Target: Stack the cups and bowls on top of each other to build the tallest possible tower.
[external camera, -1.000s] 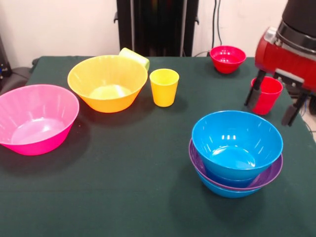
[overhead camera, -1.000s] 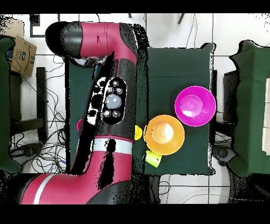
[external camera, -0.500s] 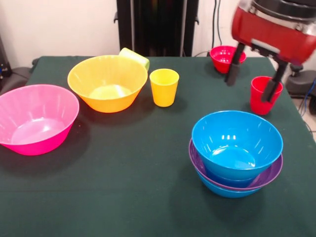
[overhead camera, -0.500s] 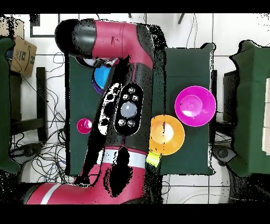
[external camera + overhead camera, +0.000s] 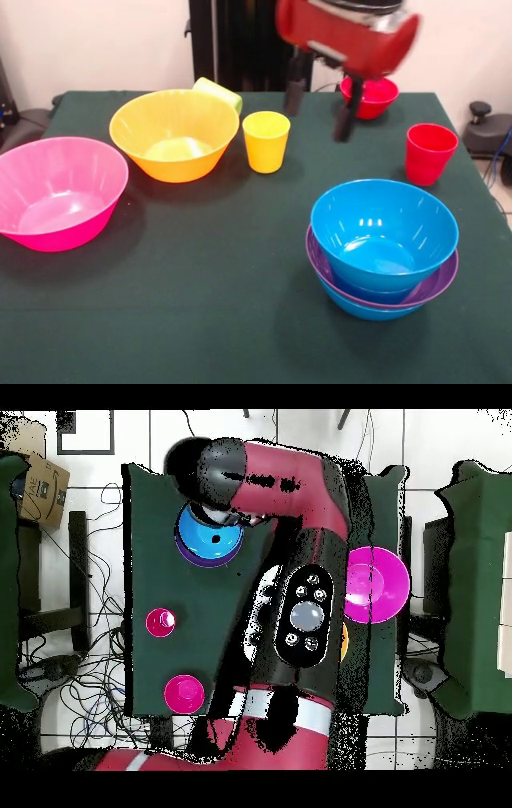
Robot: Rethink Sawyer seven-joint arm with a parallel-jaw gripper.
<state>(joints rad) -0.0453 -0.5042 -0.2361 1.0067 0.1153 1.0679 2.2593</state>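
The pincer [image 5: 318, 110] hangs open and empty above the worktop [image 5: 200, 304] well away from the upright yellow cup [image 5: 266, 141], which looks light, stiff and glossy-slick, so its thin rim or tapered wall seems the surest hold.

A table [image 5: 200, 304] covered in dark green cloth carries the items. Directly on it stand a large pink bowl [image 5: 58, 192] at the left edge, an orange bowl [image 5: 174, 134] with a lime green cup [image 5: 220, 90] lying on its side just behind, an upright yellow cup [image 5: 266, 141], a red cup [image 5: 430, 153], a small red bowl [image 5: 370, 95] at the far edge, and a bowl stack [image 5: 382, 248] — blue lowest, purple next, blue uppermost.
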